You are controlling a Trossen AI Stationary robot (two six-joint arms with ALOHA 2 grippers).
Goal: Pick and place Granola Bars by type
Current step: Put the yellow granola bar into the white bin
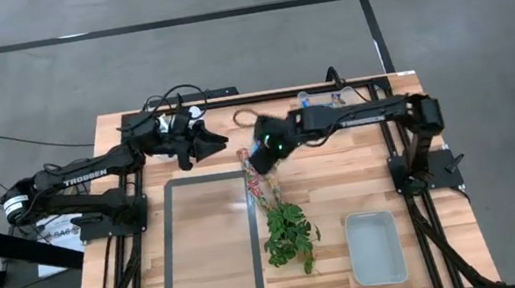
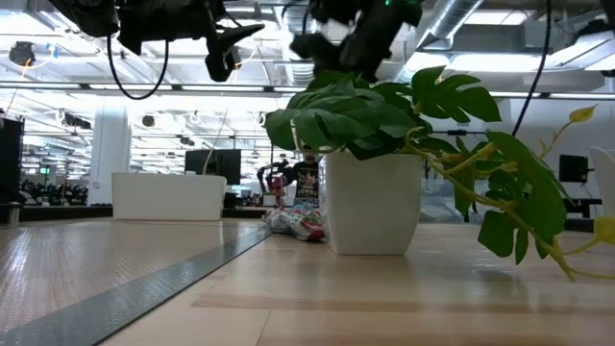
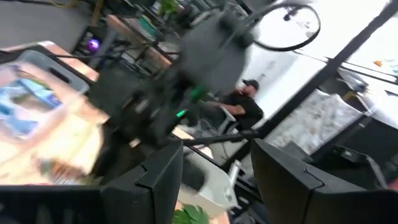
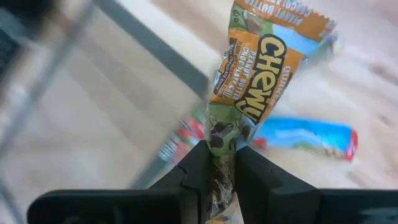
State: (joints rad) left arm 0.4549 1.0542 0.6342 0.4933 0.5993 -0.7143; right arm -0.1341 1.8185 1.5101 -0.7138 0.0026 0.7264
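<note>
One granola bar (image 4: 258,81), in an orange "Chewy" wrapper, is pinched by its end between the closed fingers of the right gripper (image 4: 222,163) and held above the desk (image 1: 198,152). The remaining bars (image 1: 262,192) are seen heaped beside the taped rectangle (image 1: 208,242), near the plant (image 1: 289,235). The left gripper (image 1: 215,144) is raised near the desk's far edge, its fingers (image 3: 158,180) spread with nothing between them.

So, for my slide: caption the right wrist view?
Right gripper holds a Chewy granola bar above the table.
</note>
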